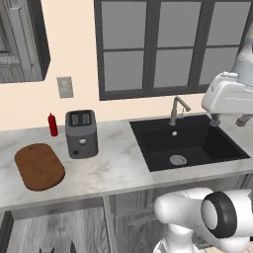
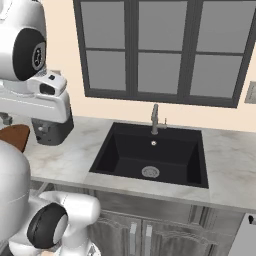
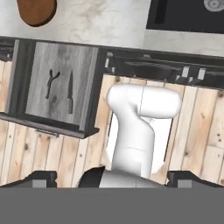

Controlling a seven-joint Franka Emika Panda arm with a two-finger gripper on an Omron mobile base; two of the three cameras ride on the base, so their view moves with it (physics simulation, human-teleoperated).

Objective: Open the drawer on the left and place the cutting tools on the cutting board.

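The drawer stands pulled out below the counter's left part; in the left base view the drawer shows at the bottom left. Inside lie a small dark-handled knife and a dark Y-shaped tool, side by side. The reddish-brown cutting board rests bare on the counter left of the toaster; the cutting board also shows from above. My gripper hangs high in front of the counter, pointing down, open and empty, far from the drawer. Its fingertips stand wide apart.
A black sink with a faucet fills the counter's right half. A red bottle stands left of the toaster by the wall. Grey cabinet doors sit under the sink. My white base stands on the wooden floor right of the drawer.
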